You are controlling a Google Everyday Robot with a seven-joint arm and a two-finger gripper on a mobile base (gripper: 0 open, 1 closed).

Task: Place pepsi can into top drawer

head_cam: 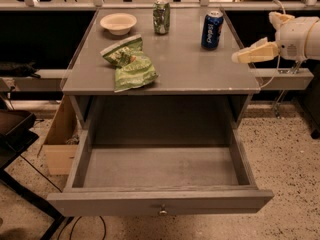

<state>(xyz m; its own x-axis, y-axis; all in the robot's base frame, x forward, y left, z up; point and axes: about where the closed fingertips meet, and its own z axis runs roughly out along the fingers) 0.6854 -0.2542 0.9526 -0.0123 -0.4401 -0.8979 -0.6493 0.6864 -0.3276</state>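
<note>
While the pepsi can [212,29] stands upright on the back right part of the grey table top [200,69], the gripper [254,37] hangs in the air just past the right edge of the table, to the right of the can and apart from it. Its two pale fingers [255,53] are spread apart and nothing is between them; the lower one points left toward the table.

The top drawer [160,201] is open toward the camera, and its inside shows only the bare grey bottom. A small round knob [163,211] sits at the centre of its front panel.

Also on the table are a green can [161,16] at the back, a pale bowl [118,23] to the left of it, and a crumpled green bag [130,64] near the front left.
</note>
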